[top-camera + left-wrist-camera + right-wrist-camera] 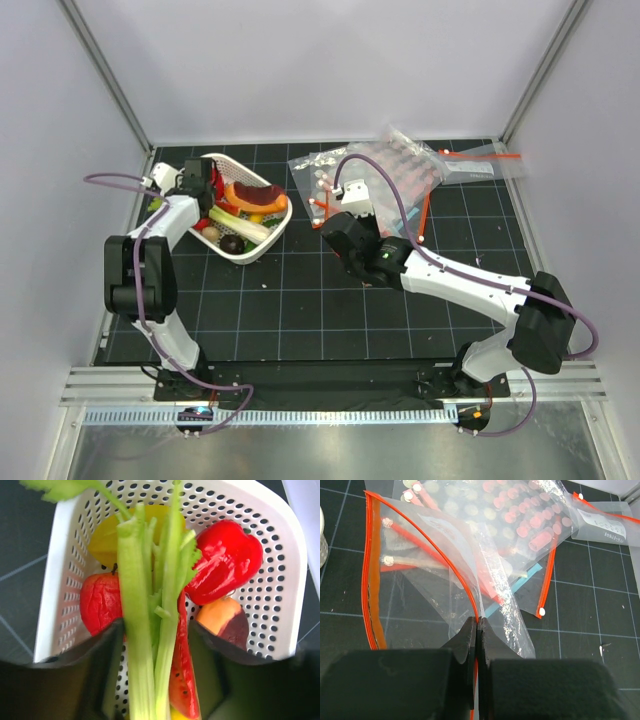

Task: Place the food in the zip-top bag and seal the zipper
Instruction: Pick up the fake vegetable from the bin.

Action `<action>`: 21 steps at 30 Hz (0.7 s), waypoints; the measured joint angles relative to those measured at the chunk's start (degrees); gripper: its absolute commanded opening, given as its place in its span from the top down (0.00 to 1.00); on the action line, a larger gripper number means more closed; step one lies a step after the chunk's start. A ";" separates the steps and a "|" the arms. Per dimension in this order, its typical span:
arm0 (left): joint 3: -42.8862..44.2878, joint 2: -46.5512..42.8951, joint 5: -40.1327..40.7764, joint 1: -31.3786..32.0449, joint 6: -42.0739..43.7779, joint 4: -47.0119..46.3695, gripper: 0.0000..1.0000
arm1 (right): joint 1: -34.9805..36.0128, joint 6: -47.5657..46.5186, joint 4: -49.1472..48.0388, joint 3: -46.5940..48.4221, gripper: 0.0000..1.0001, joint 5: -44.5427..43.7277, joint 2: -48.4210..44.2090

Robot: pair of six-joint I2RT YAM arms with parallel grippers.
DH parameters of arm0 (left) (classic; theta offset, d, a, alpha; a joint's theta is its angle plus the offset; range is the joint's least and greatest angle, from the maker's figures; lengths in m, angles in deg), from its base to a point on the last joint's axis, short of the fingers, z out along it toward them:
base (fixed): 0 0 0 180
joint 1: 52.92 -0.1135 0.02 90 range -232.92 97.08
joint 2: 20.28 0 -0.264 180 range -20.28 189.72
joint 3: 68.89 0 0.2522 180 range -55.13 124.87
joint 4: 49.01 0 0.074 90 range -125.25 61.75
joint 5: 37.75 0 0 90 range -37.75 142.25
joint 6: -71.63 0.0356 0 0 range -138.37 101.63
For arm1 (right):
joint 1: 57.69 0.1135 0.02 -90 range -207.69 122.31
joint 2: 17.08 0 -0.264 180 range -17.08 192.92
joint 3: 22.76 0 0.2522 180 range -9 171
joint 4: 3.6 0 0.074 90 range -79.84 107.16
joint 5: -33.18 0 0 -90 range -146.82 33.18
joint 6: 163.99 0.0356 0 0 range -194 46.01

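Observation:
The long green-and-white leafy stalk (145,605) lies in the white slotted basket (60,580), with the red watermelon wedge (182,680) right beside it and a small red fruit (100,602) to its left. My left gripper (155,645) is open inside the basket, its jaws straddling the stalk and the wedge; in the top view it (205,190) is at the basket's left end. My right gripper (477,622) is shut on one lip of the zipper (452,567) of the clear zip-top bag (415,605). The bag's mouth gapes open, and its other lip (372,570) lies on the mat.
The basket (262,240) also holds a red pepper (227,560), a yellow piece and an orange-and-maroon piece (227,622). Other clear bags with orange strips lie behind the held one, one printed with red dots (400,160), one at the far right (480,165).

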 measured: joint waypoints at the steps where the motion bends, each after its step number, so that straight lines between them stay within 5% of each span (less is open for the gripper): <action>1: 0.28 0.48 -0.15 0.00 0.07 -0.20 0.58 | 0.00 0.00 0.00 0.00 0.99 0.02 0.00; 4: 0.31 1.18 -0.83 -0.37 0.66 -0.37 0.61 | 0.00 0.02 0.00 0.00 0.99 0.04 0.00; 5: 0.31 1.31 -1.16 -0.66 0.63 -0.35 0.53 | 0.00 0.02 0.00 0.00 0.99 0.04 0.00; 6: 0.31 1.40 -1.49 -0.98 0.61 -0.28 0.33 | 0.00 0.04 0.00 0.00 0.99 0.04 -0.02; 11: 0.09 1.64 -2.51 -2.19 -0.48 -0.42 0.29 | 0.00 0.20 -0.04 0.00 0.99 0.28 -0.52; 14: 0.09 2.78 -3.52 -3.13 -0.46 -0.37 0.39 | 0.00 0.24 -0.04 0.00 0.99 0.37 -0.96; 15: 0.20 3.52 -4.04 -3.48 -0.50 -0.37 0.56 | 0.00 0.24 -0.04 -0.02 0.99 0.39 -1.05; 18: 0.63 4.66 -5.05 -3.91 -0.66 0.11 0.86 | 0.00 0.24 -0.15 -0.02 0.99 0.39 -1.14; 21: 0.70 3.56 -5.38 -3.87 -0.31 0.42 0.93 | 0.00 0.31 -0.26 -0.02 0.99 0.39 -1.14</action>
